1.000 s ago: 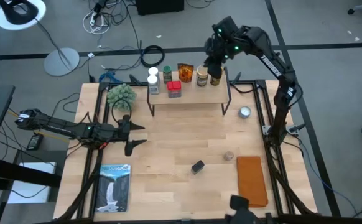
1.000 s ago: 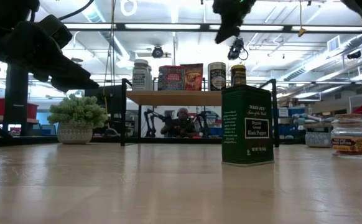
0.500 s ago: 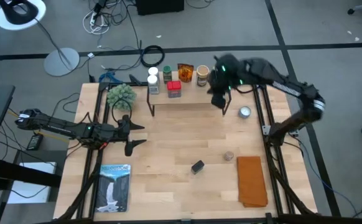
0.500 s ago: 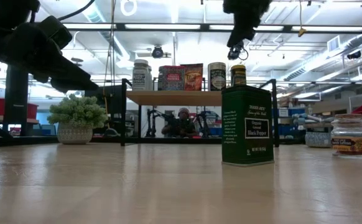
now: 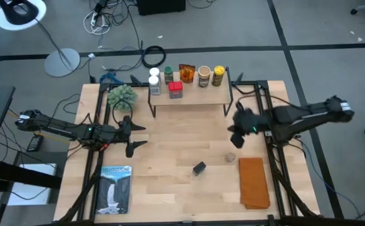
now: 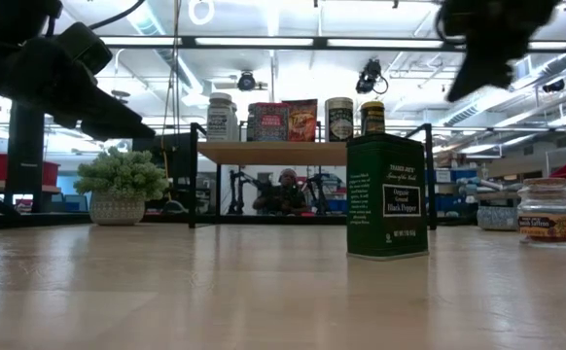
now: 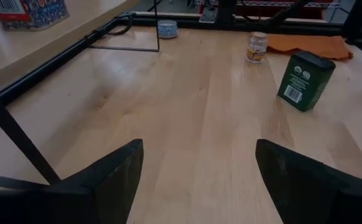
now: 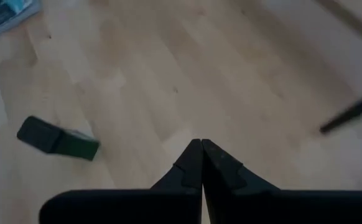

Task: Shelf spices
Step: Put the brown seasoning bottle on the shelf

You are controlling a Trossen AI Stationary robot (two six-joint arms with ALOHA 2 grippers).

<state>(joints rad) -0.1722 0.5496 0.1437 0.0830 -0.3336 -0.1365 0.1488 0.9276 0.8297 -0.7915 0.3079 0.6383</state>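
Since the earlier frames, the right arm has swung away from the shelf (image 5: 190, 94) and now stretches low across the desk's right side, leaving a yellow-capped jar (image 5: 218, 75) standing at the shelf's right end. Beside that jar, along the board, stand a tan canister (image 5: 203, 76), an orange packet (image 5: 187, 72), a red tin (image 5: 175, 90), a green-capped jar (image 5: 168, 75) and a white-capped jar (image 5: 154, 83).

Two spices are still on the desk (image 5: 170, 147) — a dark green pepper tin (image 5: 199, 168) near the middle front, and a small glass jar (image 5: 231, 157) just to its right, beside an orange cloth (image 5: 254, 182).

The right tool (image 5: 236, 137) hangs above the desk between the shelf and the small glass jar, its fingers pressed together with nothing between them.

The left arm lies level along the desk's left side — its left tool (image 5: 134, 135) is spread wide and empty, near a fuzzy green plant (image 5: 121, 96). A booklet (image 5: 115, 188) lies at the front left.
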